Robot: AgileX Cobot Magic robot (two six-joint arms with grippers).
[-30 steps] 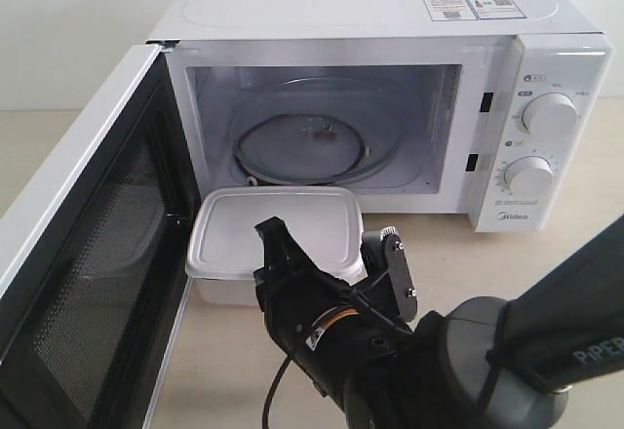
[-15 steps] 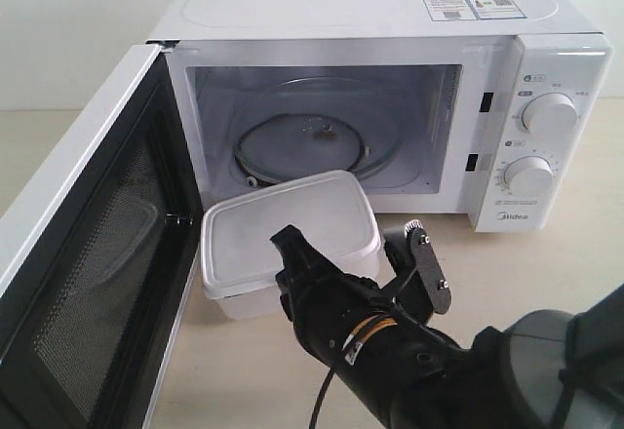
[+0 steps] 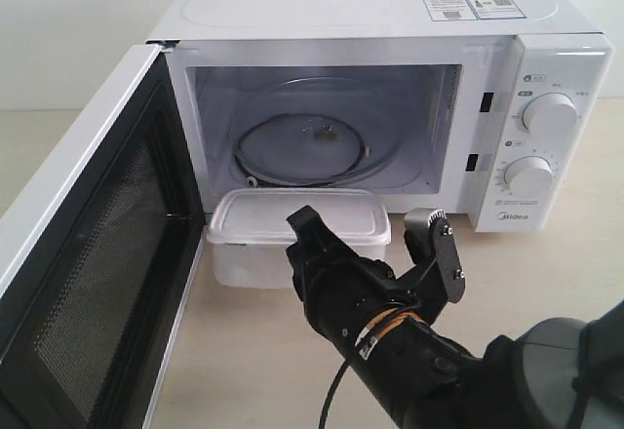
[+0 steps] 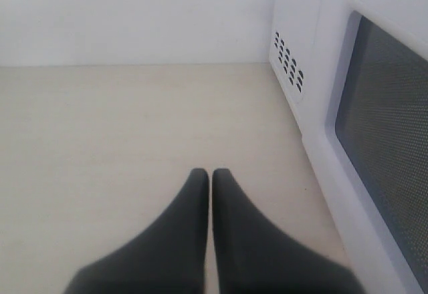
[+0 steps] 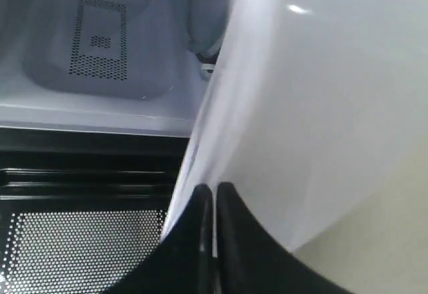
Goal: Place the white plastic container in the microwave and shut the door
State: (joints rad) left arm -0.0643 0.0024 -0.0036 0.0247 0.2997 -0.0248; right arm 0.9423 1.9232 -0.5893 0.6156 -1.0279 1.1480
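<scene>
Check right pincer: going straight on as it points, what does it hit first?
The container: the shut right pincer sits at its near edge, apparently touching. Beyond lies the open microwave.

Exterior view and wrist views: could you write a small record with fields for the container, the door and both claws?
container: white plastic container, lid on, on the table before the microwave, not inside
door: door wide open
turntable: glass turntable, nothing on it
right claw: right claw shut, tips at the container's edge; grip unclear
left claw: left claw shut, holding nothing
</scene>
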